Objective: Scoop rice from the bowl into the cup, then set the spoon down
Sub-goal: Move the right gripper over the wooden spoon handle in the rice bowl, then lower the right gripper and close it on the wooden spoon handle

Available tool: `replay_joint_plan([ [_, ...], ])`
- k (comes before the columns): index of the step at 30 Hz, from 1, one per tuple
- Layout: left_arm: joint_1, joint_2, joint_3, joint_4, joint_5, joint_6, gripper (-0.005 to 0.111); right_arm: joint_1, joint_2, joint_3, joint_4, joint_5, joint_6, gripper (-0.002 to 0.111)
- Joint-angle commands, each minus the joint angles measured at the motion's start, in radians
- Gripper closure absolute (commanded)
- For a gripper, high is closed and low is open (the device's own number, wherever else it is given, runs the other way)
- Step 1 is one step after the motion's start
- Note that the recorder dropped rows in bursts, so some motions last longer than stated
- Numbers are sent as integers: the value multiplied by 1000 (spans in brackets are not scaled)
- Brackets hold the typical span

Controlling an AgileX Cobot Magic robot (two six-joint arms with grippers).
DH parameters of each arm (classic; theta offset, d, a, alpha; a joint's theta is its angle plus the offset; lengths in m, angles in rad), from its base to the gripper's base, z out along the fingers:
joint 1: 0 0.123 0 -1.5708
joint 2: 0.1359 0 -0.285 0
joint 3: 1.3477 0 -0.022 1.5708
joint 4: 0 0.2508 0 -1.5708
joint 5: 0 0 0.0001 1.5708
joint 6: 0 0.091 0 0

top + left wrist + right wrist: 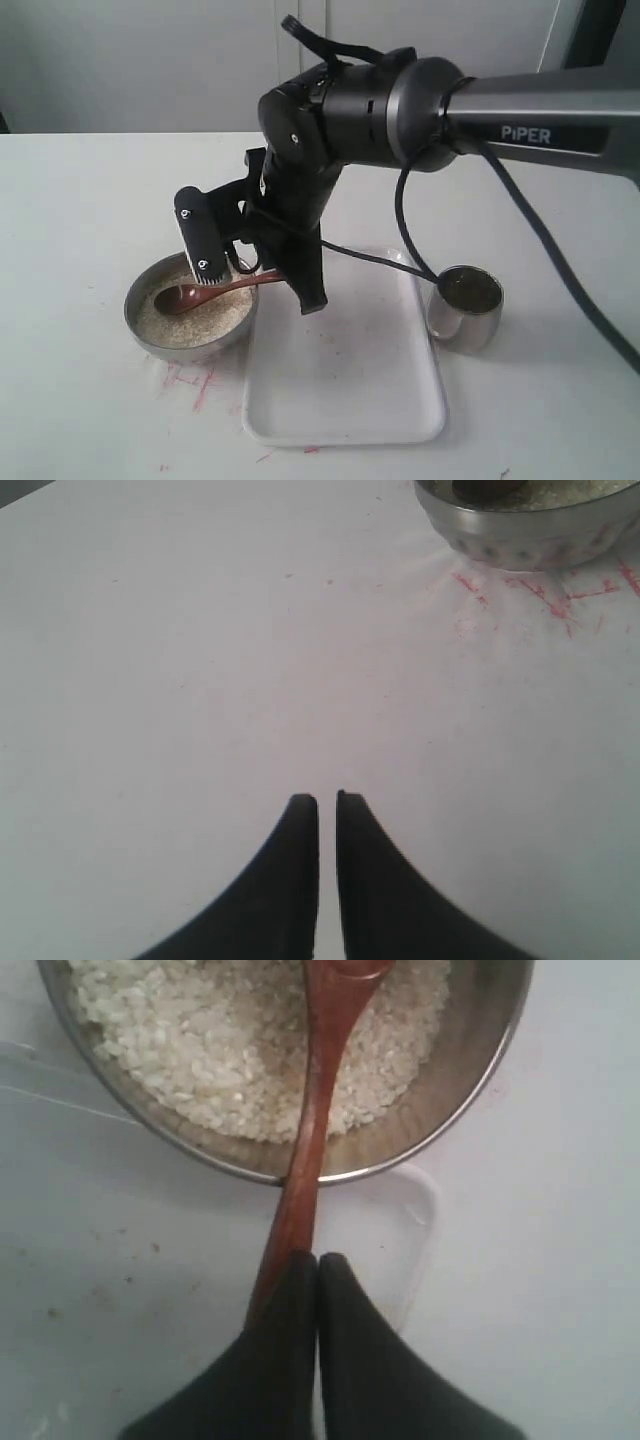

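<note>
The steel bowl (148, 335) holds rice (205, 318) and stands at the left of the white tray. The wooden spoon (215, 292) has its scoop on the rice, and its handle rises over the rim toward the tray. My right gripper (308, 300) reaches across and is shut on nothing, just over the handle's end. In the right wrist view the spoon (310, 1110) runs from the rice (200, 1050) over the bowl's rim (470, 1090) to the gripper (318, 1258). The steel cup (465, 310) stands right of the tray. My left gripper (327, 798) is part open and empty, over bare table, apart from the bowl (530, 535).
A white rectangular tray (340, 390) lies between bowl and cup; its corner (420, 1210) shows under the right gripper. Red scribbles (195, 385) mark the table in front of the bowl. A black cable (410, 250) hangs from the right arm near the cup.
</note>
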Motion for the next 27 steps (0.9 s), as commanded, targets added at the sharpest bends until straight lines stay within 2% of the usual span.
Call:
replay_joint_plan([
  [1, -4, 7, 9, -6, 48, -6, 92, -52, -2, -46, 78, 67, 38, 108],
  [5, -4, 7, 9, -6, 48, -6, 92, -133, 10, -139, 294, 179, 34, 108],
  [11, -4, 7, 9, -6, 48, -6, 92, -135, 39, -273, 336, 288, 99, 108],
  [17, -4, 7, 9, -6, 48, -6, 92, -135, 95, -274, 382, 362, 105, 108],
  [18, -4, 7, 9, -6, 48, -6, 92, -135, 95, -274, 395, 362, 105, 106],
  [19, -4, 7, 9, -6, 48, -6, 92, -133, 95, -274, 399, 369, 102, 99],
  [21, -4, 7, 9, -6, 48, -6, 92, -129, 95, -274, 394, 377, 102, 80],
  [22, -4, 7, 9, -6, 48, -6, 92, -129, 95, -274, 394, 375, 97, 65],
  [23, -4, 7, 9, -6, 48, -6, 92, -127, 95, -274, 394, 375, 84, 59],
  [24, -4, 7, 9, -6, 48, -6, 92, -121, 95, -274, 392, 386, 7, 56],
  [27, -4, 7, 9, -6, 48, -6, 92, -97, 95, -274, 385, 388, -103, 59],
])
